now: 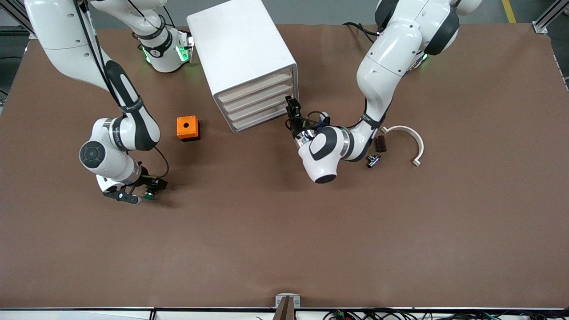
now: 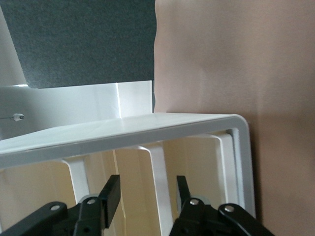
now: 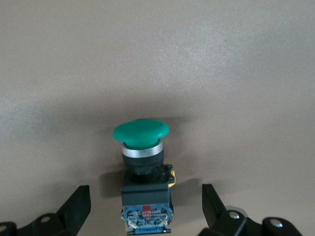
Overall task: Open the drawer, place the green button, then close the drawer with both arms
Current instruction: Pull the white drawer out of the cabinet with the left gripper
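Before you on the brown table (image 1: 284, 231) stand two arms, each with one tool, and one white cabinet (image 1: 242, 53) of four drawers, all four pushed in. You also have one green-capped button (image 1: 149, 194), one orange cube with a hole (image 1: 187, 128), one curved white bracket (image 1: 406, 142), one small dark brown block (image 1: 380, 143) and one small black-and-metal part (image 1: 373, 161).

The right tool (image 1: 143, 192) sits low at the table toward the right arm's end, nearer the front camera than the orange cube. Its fingers (image 3: 78, 206) are spread wide and released, and the button lies on the table between them, touching neither. In the right wrist view the button (image 3: 142, 167) lies on its side, its green cap pointing away from the tool and its black-and-blue body nearest the wrist.

The left tool (image 1: 291, 116) is at the cabinet's front, at the corner toward the left arm's end, level with the lower drawers. In the left wrist view its fingers (image 2: 110, 194) stand partly apart on either side of a white upright rib of the cabinet face (image 2: 157, 177), not yet pressing on it. The drawer (image 1: 258, 110), third from the top, is shut.

The bracket, brown block and metal part lie close together toward the left arm's end of the table, well apart from the button.
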### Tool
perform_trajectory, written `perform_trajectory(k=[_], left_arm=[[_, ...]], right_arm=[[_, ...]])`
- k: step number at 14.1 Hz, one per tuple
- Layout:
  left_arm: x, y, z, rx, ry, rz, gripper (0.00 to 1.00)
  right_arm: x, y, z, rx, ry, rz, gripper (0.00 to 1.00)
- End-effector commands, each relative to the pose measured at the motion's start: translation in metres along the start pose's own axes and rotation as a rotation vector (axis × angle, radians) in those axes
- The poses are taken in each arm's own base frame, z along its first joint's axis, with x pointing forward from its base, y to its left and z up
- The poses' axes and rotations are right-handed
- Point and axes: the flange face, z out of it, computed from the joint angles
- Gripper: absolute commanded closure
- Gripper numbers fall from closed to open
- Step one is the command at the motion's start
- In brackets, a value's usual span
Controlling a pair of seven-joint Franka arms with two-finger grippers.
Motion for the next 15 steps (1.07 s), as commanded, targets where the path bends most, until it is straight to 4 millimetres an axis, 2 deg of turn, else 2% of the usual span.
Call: perform_trajectory(k=[1, 2, 3, 5, 6, 7, 12, 13, 14, 15], left_arm=[[-0.005, 0.0, 0.007, 0.025, 0.01, 0.009, 0.47], [-0.005, 0.001, 0.009, 0.028, 0.008, 0.008, 0.47], [-0.006, 0.005, 0.013, 0.029, 0.014, 0.004, 0.47], [-0.005, 0.01, 0.018, 0.034, 0.019, -0.002, 0.47], [-0.006, 0.01, 0.019, 0.035, 0.021, -0.001, 0.47], [-0.01, 0.008, 0.027, 0.035, 0.032, 0.004, 0.47], [-0.017, 0.006, 0.034, 0.038, 0.031, 0.051, 0.48], [-0.018, 0.006, 0.036, 0.04, 0.033, 0.076, 0.49], [-0.022, 0.003, 0.046, 0.044, 0.048, 0.099, 0.5], [-0.023, 0.003, 0.049, 0.045, 0.053, 0.102, 0.56]], right_arm=[[-0.003, -0.002, -0.001, 0.005, -0.002, 0.039, 0.0], [-0.003, -0.002, -0.001, 0.005, -0.002, 0.039, 0.0], [-0.003, -0.002, -0.001, 0.004, -0.004, 0.039, 0.05], [-0.003, -0.002, -0.002, 0.004, -0.005, 0.039, 0.49], [-0.002, 0.002, -0.002, 0.004, -0.005, 0.028, 0.99], [-0.002, -0.001, -0.003, 0.005, -0.002, 0.032, 1.0], [-0.001, 0.0, -0.005, 0.006, -0.001, 0.037, 1.0], [-0.001, 0.0, -0.005, 0.006, -0.001, 0.036, 1.0], [-0.001, 0.0, -0.005, 0.007, -0.002, 0.038, 1.0], [-0.001, 0.0, -0.005, 0.007, -0.002, 0.04, 1.0]])
